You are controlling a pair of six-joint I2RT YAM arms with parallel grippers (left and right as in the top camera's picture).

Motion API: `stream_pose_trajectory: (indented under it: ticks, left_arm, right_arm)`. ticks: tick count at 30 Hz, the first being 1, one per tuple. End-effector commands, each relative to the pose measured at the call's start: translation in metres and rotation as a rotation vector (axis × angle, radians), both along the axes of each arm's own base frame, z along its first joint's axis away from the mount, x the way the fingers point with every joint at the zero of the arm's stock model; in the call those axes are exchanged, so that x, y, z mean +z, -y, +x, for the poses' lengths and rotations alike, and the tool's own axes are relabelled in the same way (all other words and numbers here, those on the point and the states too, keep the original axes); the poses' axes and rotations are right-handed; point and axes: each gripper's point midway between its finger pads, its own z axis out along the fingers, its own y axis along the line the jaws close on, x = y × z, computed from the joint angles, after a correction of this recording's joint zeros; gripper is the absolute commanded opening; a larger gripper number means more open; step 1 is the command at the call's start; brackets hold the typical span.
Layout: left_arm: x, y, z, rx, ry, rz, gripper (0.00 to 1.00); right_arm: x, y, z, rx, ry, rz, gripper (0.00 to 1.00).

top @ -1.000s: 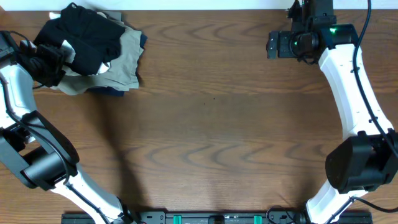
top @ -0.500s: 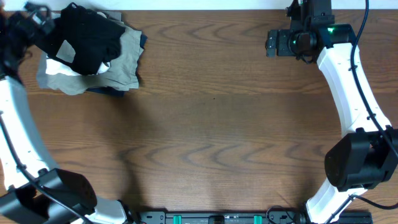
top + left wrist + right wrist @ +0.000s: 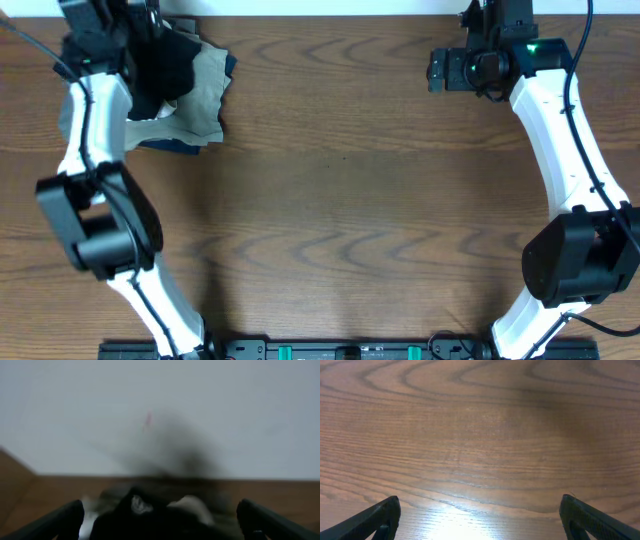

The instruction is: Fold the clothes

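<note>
As the left arm (image 3: pixel 88 120) stretches over the far corner, its gripper (image 3: pixel 160 510) hangs released, both fingers (image 3: pixel 67 519) splayed to the edges of the wrist view with nothing pinched between them.

One black shirt (image 3: pixel 168 62) sits crumpled directly below and just ahead of those fingers, on top of the pile. Under it there's khaki cloth (image 3: pixel 205 95) spreading out to the side away from the arm; how many khaki pieces make it up, I can't tell. One dark blue edge (image 3: pixel 172 147) peeks out at the pile's near side.

Labels now: a single small whitish patch (image 3: pixel 137 505) shows on the shirt between the left fingers. It's far too blurred to read.

Over to the other side: one right gripper (image 3: pixel 480 505), jaws spread wide and empty, hovers over the bare wooden table (image 3: pixel 340 200). The shirt lies well apart from it, clear across the tabletop. One green light (image 3: pixel 537 47) glows on that arm, just behind the wrist. So that's two arms, two grippers, both loose, neither holding cloth.
</note>
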Motion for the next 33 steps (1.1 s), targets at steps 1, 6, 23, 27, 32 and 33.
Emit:
stream_pose_trajectory:
  ticks: [1, 6, 23, 27, 32, 33]
  left_arm:
    - [-0.053, -0.033, -0.002, 0.091, -0.109, 0.083, 0.98]
    - [-0.136, -0.051, -0.007, 0.129, -0.250, 0.060, 0.98]
    - [-0.141, -0.052, -0.037, 0.177, -0.368, -0.035, 0.98]
    - [-0.076, -0.047, -0.049, 0.195, -0.305, -0.052, 0.98]
    - [0.005, -0.035, -0.083, 0.232, -0.240, -0.105, 0.98]
    - [0.016, -0.033, -0.091, 0.231, -0.239, -0.104, 0.98]
  right_arm:
    - [-0.006, -0.005, -0.002, 0.021, -0.013, -0.004, 0.99]
    - [-0.006, -0.006, -0.002, 0.022, -0.014, -0.004, 0.99]
    - [0.001, -0.006, 0.003, 0.043, 0.017, -0.015, 0.99]
    - [0.019, -0.006, 0.009, 0.045, 0.061, -0.012, 0.99]
    - [0.064, -0.007, 0.009, 0.061, 0.159, -0.017, 0.99]
    - [0.076, -0.006, 0.006, 0.069, 0.181, -0.021, 0.99]
